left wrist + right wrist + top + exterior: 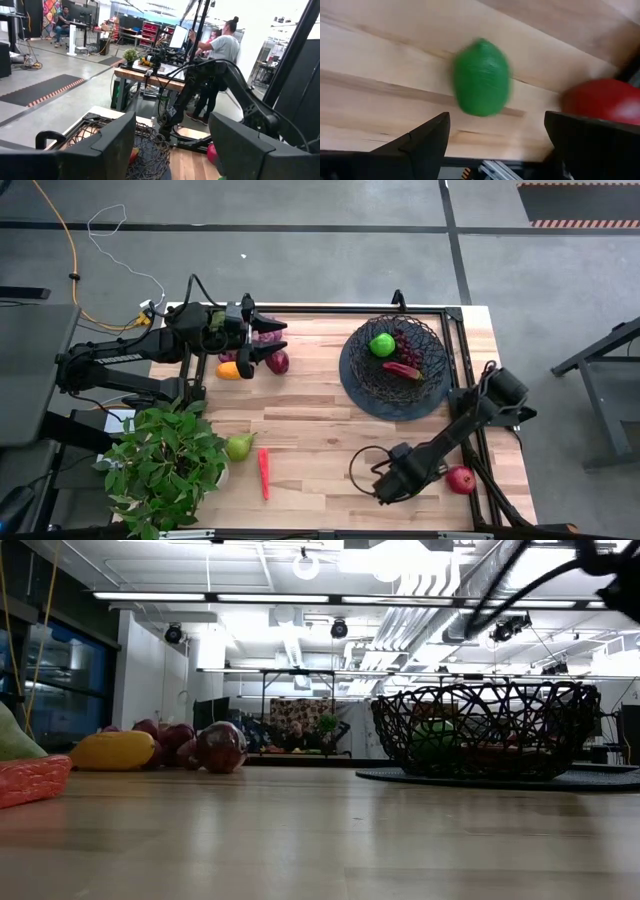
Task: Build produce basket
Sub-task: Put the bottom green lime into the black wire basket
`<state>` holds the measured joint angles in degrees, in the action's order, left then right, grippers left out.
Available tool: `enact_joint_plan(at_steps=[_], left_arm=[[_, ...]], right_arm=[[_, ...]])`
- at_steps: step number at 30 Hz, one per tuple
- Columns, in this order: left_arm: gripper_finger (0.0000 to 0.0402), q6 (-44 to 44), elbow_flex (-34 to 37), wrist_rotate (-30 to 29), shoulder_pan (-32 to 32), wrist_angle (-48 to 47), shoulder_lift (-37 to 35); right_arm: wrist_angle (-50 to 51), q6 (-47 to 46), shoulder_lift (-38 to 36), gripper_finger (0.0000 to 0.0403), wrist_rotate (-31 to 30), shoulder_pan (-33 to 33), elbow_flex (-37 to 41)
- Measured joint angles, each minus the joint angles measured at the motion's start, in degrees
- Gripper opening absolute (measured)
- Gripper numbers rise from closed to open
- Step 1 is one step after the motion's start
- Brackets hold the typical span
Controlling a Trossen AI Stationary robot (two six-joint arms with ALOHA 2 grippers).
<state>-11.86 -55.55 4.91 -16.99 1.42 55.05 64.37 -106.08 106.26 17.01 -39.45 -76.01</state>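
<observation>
The right end effector [385, 485] is held low over the tabletop [320, 420] with fingers spread, near the green lime [481, 77] and red apple [461, 479], below the basket [396, 365]; the left end effector [272, 338] is spread left of the basket

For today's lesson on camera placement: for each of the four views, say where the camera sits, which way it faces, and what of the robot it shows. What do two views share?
High: overhead, straight down; both arms, left gripper, right gripper.
Low: table height, level across; basket, part of an arm above.
Left wrist: past its own open fingers toward the room and people.
Right wrist: down at a green lime and red apple.
Shared: high and low both show the basket.
</observation>
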Motion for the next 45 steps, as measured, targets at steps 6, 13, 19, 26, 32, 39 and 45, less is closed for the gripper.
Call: enact_joint_plan(at_steps=[6,13,19,26,32,39,45], left_arm=[[0.0241,-0.1,0.0,0.0,0.0,0.3,0.0],[0.0241,-0.9,0.0,0.0,0.0,2.0,0.0],[0.0241,-1.5,0.0,0.0,0.0,3.0,0.0],[0.0241,-1.5,0.0,-0.6,0.0,3.0,0.0],[0.0241,-1.5,0.0,-1.3,0.0,3.0,0.0],[0.0241,-1.7,0.0,-2.2,0.0,3.0,0.0],[0.0241,-1.6,0.0,-2.8,0.0,3.0,0.0]], right_arm=[[0.4,2.0,0.6,0.0307,-2.0,0.0,0.0],[-7.3,3.7,0.5,0.0307,-0.1,-0.2,5.1],[-10.3,4.4,0.4,0.0307,-0.1,-0.4,9.6],[-12.1,4.5,0.3,0.0307,0.1,-0.5,12.2],[-11.9,5.9,0.3,0.0307,0.3,-0.5,12.3],[-11.7,8.4,0.3,0.0301,0.1,-0.5,12.3],[-9.4,12.1,-0.5,0.025,0.3,-0.5,12.4]])
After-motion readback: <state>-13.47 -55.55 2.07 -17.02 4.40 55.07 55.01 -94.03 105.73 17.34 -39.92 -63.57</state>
